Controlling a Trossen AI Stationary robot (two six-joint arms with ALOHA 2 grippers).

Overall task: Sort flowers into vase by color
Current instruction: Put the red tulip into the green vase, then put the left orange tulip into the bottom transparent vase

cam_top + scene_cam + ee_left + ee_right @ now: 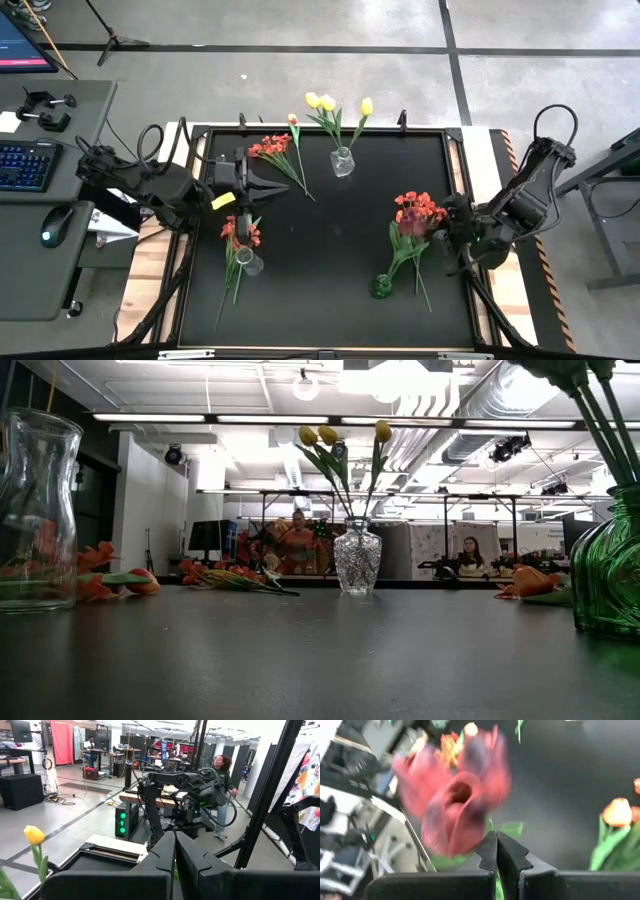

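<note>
The right tool [448, 232] has its jaws pinched together on the stem of a dark red tulip [457, 807], whose head sits just ahead of its fingertips; beside it, toward the tabletop's middle, orange-red flowers [418, 208] lie by a green vase [382, 287]. The left tool [270, 188] is closed on nothing, with loose red flowers [273, 147] just beyond its tip, 3 yellow tulips [327, 103] in a clear vase [343, 162] farther off, and an upright vase [250, 262] beside red flowers near its arm.
</note>
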